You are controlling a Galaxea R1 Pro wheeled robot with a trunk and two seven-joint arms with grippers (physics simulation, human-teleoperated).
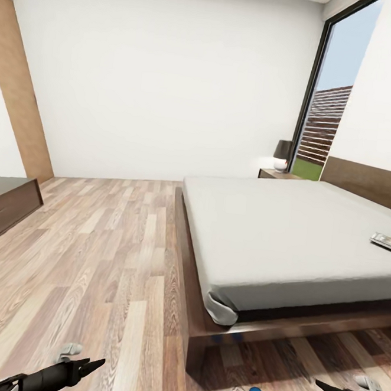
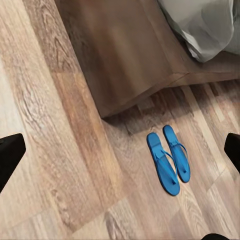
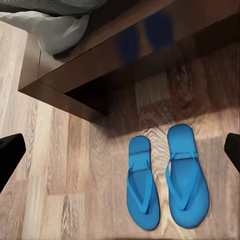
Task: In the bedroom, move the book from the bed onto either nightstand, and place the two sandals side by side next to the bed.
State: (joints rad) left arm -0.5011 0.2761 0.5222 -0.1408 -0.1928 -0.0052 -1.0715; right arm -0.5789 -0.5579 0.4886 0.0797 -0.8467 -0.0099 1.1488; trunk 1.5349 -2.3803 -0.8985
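My left gripper (image 1: pixel 95 364) low over floor (image 1: pixel 95 258), jaws parted wide, holding nothing. My right gripper (image 1: pixel 324 387) same: spread, empty. Between them, two blue sandals (image 3: pixel 165 182) side by side on planks, just off bed (image 1: pixel 286 239) frame corner, heels toward bed. Book (image 1: pixel 388 241) flat on mattress, near its right edge. Nightstand (image 1: pixel 278 174) beyond far bed corner, lamp (image 1: pixel 282 154) on top, by window (image 1: pixel 327 112).

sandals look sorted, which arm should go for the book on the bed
Right, probably. The book lies near the mattress's right edge in the head view, on the side of the right gripper. The left gripper hangs over bare floor, across the bed.
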